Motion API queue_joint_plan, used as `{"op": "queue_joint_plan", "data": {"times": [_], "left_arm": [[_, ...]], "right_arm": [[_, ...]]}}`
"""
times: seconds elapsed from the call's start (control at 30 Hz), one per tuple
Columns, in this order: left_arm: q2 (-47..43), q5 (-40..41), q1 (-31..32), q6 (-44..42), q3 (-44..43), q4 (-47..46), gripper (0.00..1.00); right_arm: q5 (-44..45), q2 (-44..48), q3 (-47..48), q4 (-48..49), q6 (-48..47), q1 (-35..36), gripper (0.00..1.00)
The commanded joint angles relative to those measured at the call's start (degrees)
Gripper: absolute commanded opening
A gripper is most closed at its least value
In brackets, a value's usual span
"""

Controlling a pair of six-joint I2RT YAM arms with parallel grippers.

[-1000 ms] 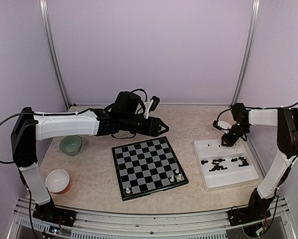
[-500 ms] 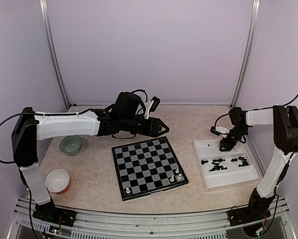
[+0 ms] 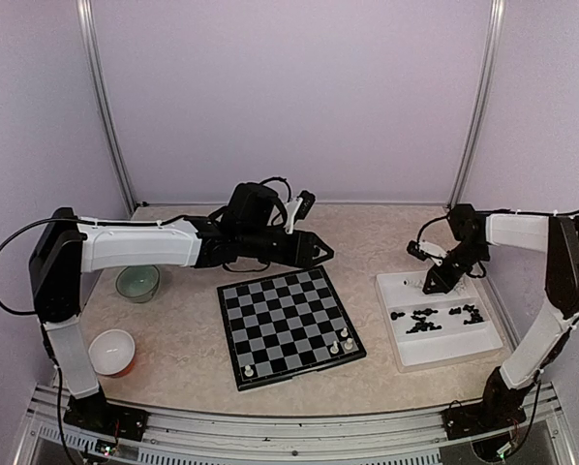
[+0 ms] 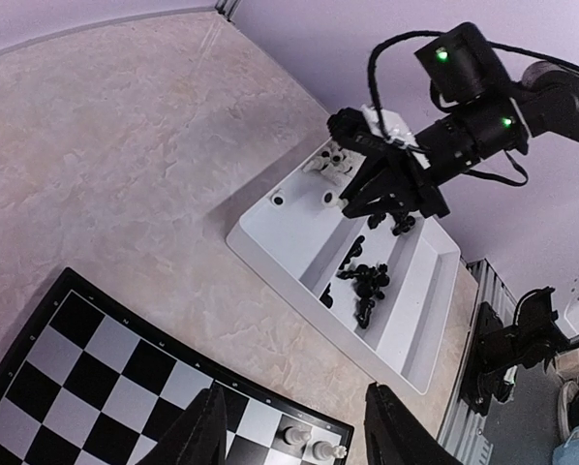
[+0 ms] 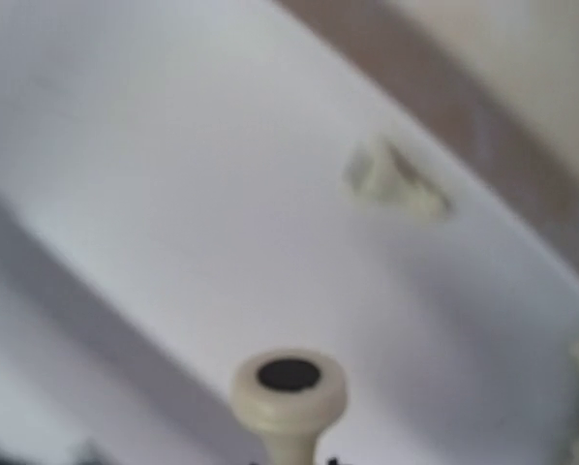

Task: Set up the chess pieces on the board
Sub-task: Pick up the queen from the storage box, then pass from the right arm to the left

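Note:
The board (image 3: 270, 320) lies mid-table with four cream chess pieces on its near rows, one at the left (image 3: 248, 370) and three at the right (image 3: 340, 345). My left gripper (image 3: 320, 254) hovers open over the board's far edge, and nothing is between its fingers (image 4: 198, 436). Black chess pieces (image 3: 425, 318) lie heaped in the white tray (image 3: 440, 358). My right gripper (image 3: 433, 284) is down in the tray's far left compartment. In the right wrist view a cream piece (image 5: 288, 387) points its round base at the camera, its stem running back into the shut jaws.
A green bowl (image 3: 137, 282) and a white bowl (image 3: 111, 351) stand at the table's left. More cream pieces (image 4: 333, 160) lie at the tray's far corner, one close to the held piece (image 5: 391, 184). The tray sits near the right wall.
My right gripper has turned and shifted in the tray's far left compartment, and its jaws have closed on a cream piece. The left arm has crept slightly to the right.

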State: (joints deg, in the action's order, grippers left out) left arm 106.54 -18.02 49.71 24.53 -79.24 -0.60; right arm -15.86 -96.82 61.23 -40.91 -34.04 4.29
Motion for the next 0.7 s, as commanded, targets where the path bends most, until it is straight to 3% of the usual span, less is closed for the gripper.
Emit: {"op": "queue_joint_plan", "data": {"times": [0.0, 0.3, 0.67], "left_arm": [[3.3, -3.8, 0.5, 2.6, -3.4, -3.7, 0.5], [8.7, -14.5, -0.1, 12.5, -5.4, -14.1, 0.53], [11.7, -20.6, 0.7, 19.1, -4.9, -21.7, 0.53]], "right_arm": [[-6.1, 8.7, 2.5, -4.6, 1.5, 4.3, 0.05], [-14.2, 11.3, 12.4, -8.2, 0.9, 19.5, 0.06], [-13.4, 7.1, 18.5, -11.1, -0.7, 27.4, 0.07]]}}
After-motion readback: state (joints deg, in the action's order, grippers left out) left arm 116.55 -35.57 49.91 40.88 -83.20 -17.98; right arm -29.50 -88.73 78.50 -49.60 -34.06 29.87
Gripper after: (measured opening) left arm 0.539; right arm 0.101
